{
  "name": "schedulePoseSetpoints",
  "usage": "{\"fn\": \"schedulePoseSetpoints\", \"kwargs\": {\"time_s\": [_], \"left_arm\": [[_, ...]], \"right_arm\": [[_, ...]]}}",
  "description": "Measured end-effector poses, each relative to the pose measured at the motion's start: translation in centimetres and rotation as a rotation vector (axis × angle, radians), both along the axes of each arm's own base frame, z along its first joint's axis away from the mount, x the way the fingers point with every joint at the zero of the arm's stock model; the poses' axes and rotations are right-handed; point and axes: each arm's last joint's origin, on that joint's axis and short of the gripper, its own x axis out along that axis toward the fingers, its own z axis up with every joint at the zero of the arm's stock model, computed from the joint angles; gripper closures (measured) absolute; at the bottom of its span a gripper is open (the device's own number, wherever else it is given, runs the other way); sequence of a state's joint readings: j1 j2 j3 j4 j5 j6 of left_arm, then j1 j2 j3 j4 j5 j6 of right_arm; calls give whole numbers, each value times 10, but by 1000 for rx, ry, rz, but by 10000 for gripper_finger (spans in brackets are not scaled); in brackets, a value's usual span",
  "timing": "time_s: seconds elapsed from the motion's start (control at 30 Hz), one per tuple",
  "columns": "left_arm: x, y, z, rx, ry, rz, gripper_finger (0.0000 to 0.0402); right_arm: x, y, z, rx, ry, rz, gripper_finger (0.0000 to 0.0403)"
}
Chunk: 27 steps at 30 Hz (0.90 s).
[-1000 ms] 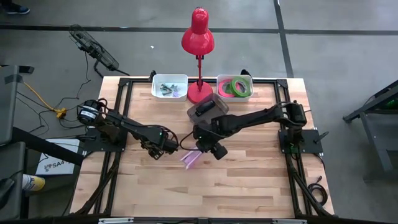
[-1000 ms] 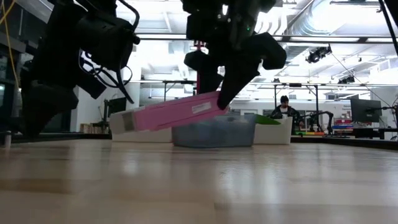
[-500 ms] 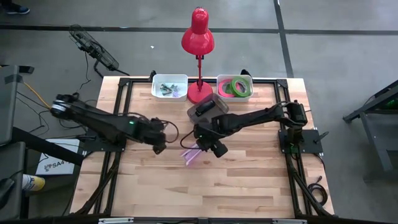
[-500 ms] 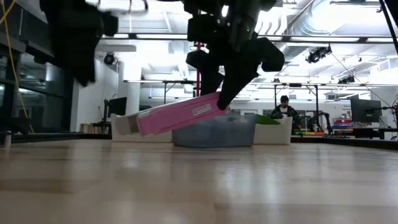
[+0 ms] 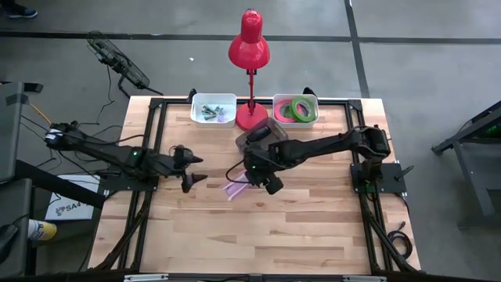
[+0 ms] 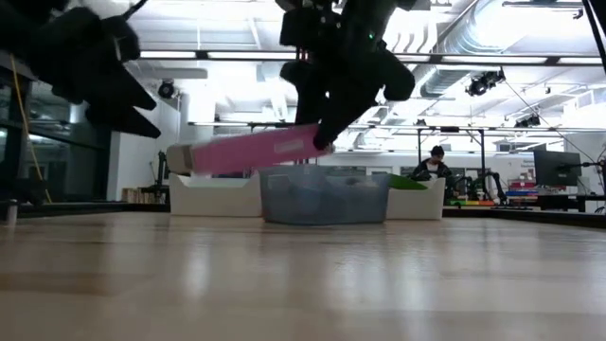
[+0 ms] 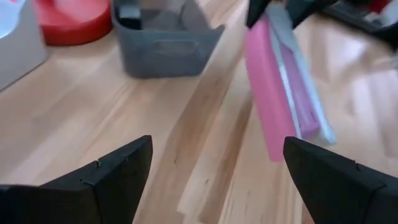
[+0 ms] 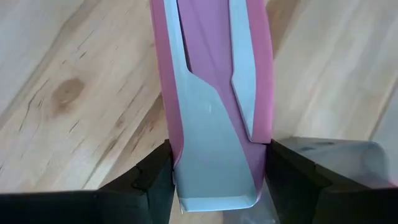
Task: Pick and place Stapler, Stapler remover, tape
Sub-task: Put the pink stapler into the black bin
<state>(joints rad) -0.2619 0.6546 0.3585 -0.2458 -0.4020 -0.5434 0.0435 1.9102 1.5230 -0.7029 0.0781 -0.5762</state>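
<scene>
The pink stapler (image 5: 236, 189) hangs above the table's middle, with my right gripper (image 5: 252, 182) shut on it. In the low view the stapler (image 6: 241, 152) is clear of the tabletop and nearly level. My left gripper (image 5: 202, 169) stands open to the stapler's left, near the table's left side, holding nothing. Its wrist view shows the stapler (image 7: 277, 93) ahead of it. Green and pink tape rings (image 5: 297, 109) lie in a white bin at the back right. A dark thing (image 5: 257, 133) lies in the grey bin; whether it is the stapler remover I cannot tell. My right gripper pinches the stapler's two long sides (image 8: 186, 155) between its two fingers (image 8: 152, 177), at the end nearest the arm (image 6: 317, 140). The fingers slant down from the table's right side. The stapler reaches out leftward from them, lifted clear, its free end (image 6: 180, 158) slightly lower.
A grey bin (image 5: 252, 145) stands just behind the right gripper. A red desk lamp (image 5: 250, 47) stands with its base (image 5: 250, 117) at the back middle. A white bin (image 5: 213, 109) with small items is at the back left. Bare wood lies toward the near edge.
My left gripper has risen and tipped from pointing down to nearly level, staying open. My right gripper has raised the stapler a little; the stapler now hangs higher and closer to level.
</scene>
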Motion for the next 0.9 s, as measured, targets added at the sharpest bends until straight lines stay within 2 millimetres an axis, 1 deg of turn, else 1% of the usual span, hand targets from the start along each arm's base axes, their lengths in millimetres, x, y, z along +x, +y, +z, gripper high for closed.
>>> {"fn": "schedulePoseSetpoints", "kwargs": {"time_s": [0.17,0.27,0.37,0.4,0.53,0.63,0.7,0.77,0.9], "left_arm": [[-14,3,-25,1,-158,-61,46],[-20,4,-40,25,-227,-94,46],[-24,4,-52,45,-272,-138,46],[-24,4,-50,45,-302,-142,46],[-24,4,-48,92,-309,-160,46],[-24,4,-42,145,-369,-213,46],[-23,5,-42,170,-373,-251,46],[-23,9,-42,188,-364,-251,46],[-24,17,-38,255,-400,-248,46]], "right_arm": [[-7,-10,18,-56,-42,-54,207],[-17,-18,34,-88,-62,-106,207],[-28,-29,46,-119,-46,-148,207],[-31,-32,49,-129,-43,-162,207],[-44,-48,61,-188,-28,-206,207],[-51,-62,65,-218,0,-231,207],[-55,-73,66,-226,12,-249,207],[-59,-83,67,-217,28,-249,207],[-65,-101,66,-221,60,-263,207]]}}
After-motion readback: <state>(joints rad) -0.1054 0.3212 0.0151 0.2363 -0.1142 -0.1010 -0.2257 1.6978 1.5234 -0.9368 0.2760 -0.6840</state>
